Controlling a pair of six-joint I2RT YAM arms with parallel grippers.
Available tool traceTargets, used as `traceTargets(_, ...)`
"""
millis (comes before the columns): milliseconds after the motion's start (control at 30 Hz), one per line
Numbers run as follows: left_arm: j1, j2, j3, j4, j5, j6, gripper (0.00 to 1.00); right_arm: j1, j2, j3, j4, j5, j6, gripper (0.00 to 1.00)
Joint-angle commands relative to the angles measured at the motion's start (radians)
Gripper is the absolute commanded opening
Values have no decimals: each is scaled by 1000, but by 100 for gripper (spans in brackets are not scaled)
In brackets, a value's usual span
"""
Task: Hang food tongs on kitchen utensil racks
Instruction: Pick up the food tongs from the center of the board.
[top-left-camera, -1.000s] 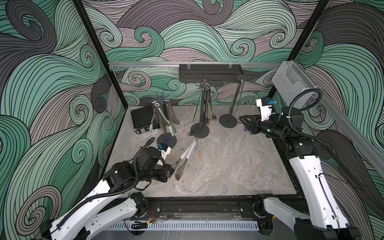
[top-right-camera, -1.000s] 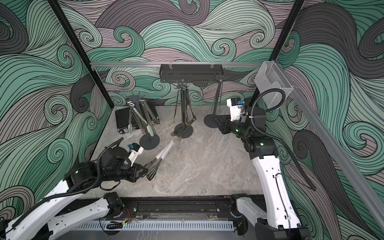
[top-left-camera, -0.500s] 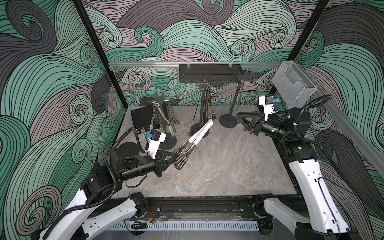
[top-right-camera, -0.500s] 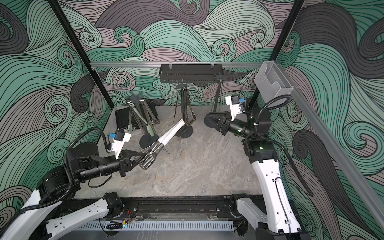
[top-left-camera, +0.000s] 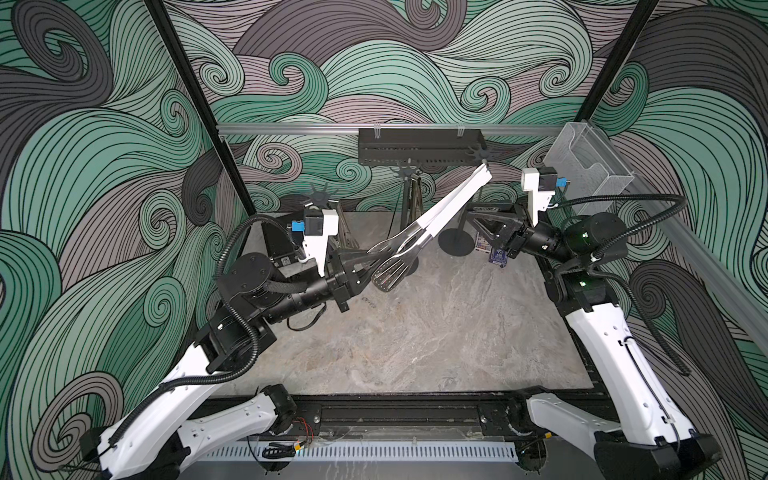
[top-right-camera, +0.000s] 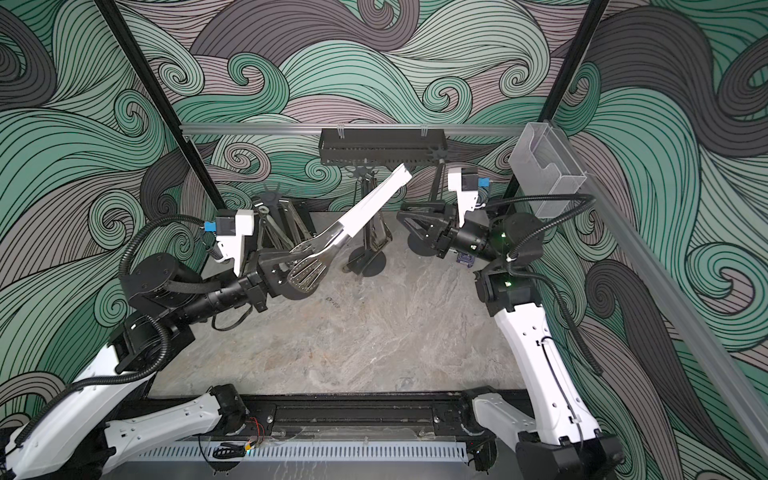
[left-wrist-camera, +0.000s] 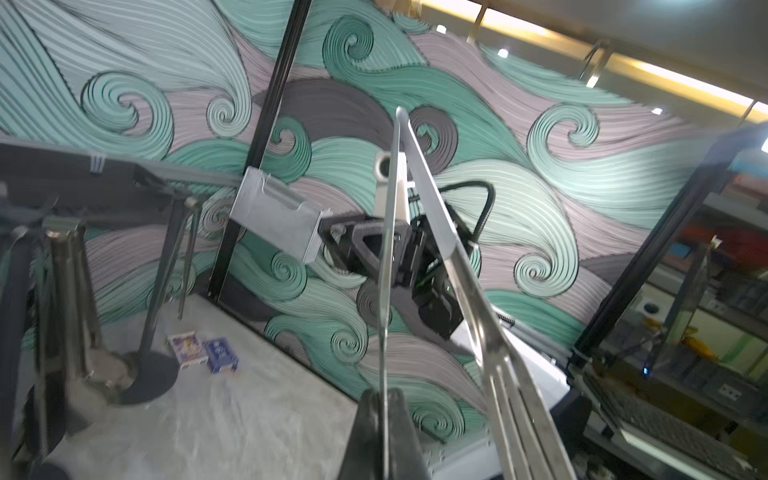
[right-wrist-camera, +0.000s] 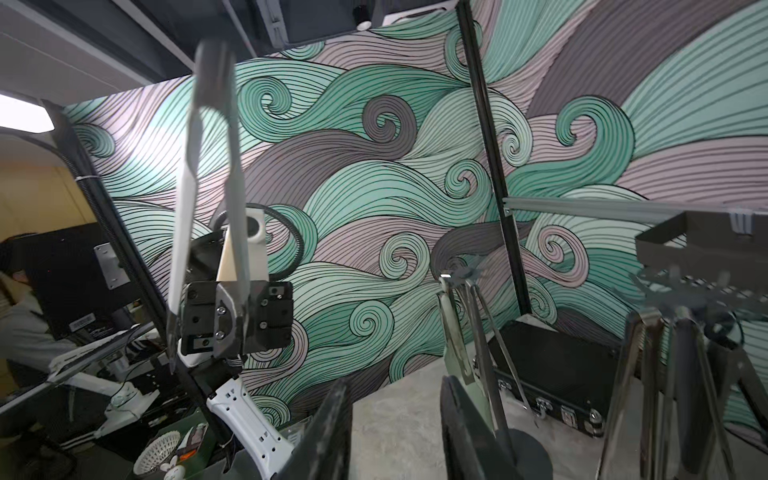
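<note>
Above the marble worktop (top-left-camera: 415, 332), with other tongs (top-left-camera: 417, 199) already hung on two back-edge racks (top-left-camera: 405, 172), your left claw (top-left-camera: 362, 269) pinches the white-handled tongs (top-left-camera: 449, 203) aloft, unhung, toward the back-right rack (top-left-camera: 483, 155), your right claw (top-left-camera: 471, 212) spread empty.

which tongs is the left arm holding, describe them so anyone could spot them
Start at the black slotted shelf on the back rail. Just below it, one pair slants up from the left pincer toward the rightmost rack. These white-handled tongs are the only pair with white handles and the only one held aloft; the other tongs hang on racks.
</note>
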Motion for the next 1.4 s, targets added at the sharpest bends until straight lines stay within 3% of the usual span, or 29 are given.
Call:
traceTargets(0, -6, 71, 62, 265, 37, -70, 0, 43, 23, 50, 110, 12, 32, 38)
traceTargets(467, -5, 266, 143, 544, 64, -234, 0, 181, 54, 52, 275, 165, 93, 37)
traceTargets(733, -6, 273, 128, 562, 57, -251, 0, 248, 65, 71, 334, 220, 102, 35)
traceTargets(1367, -6, 259, 70, 563, 52, -254, 0, 276, 107, 126, 399, 338, 163, 25)
